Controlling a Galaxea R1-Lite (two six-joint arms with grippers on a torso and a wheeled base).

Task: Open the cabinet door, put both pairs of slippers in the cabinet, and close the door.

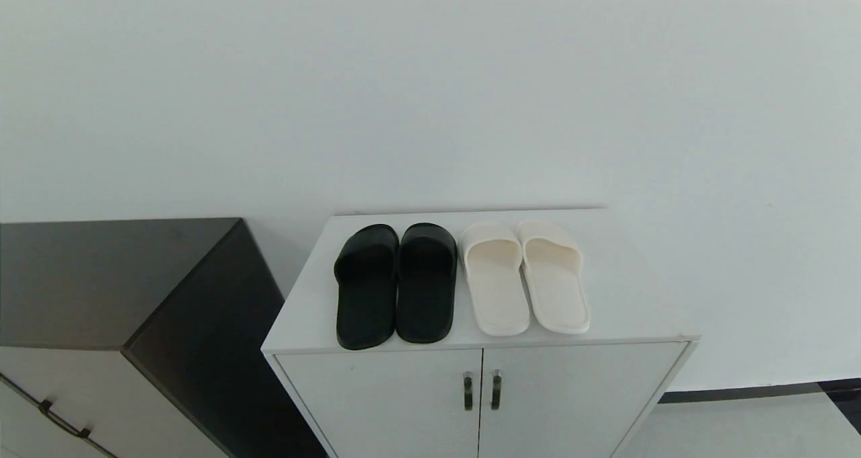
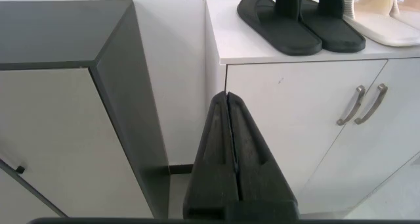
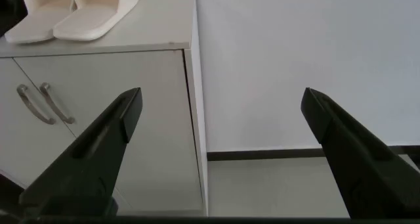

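Ahead of both claws stands the white cabinet [image 1: 625, 296], doors shut, its two handles [image 1: 496, 388] side by side at the middle seam, lying between the claws. The left claw [image 2: 228, 96] is pressed closed on nothing and points at the cabinet's left front corner, with a dark cabinet [image 1: 101, 276] farther to its left. The right claw [image 3: 221, 96] is spread wide and empty, aimed near the right front corner; it seems readied for a handle, since the door must open first. Above and beyond the claws, both pairs rest on the cabinet top, probably laid there for easy reach. The black slippers [image 1: 395, 283] are smooth with broad straps, touching each other, heels at the front edge. The white slippers [image 1: 525, 276], cream and of like shape, lie just beside them, nearer the right claw.
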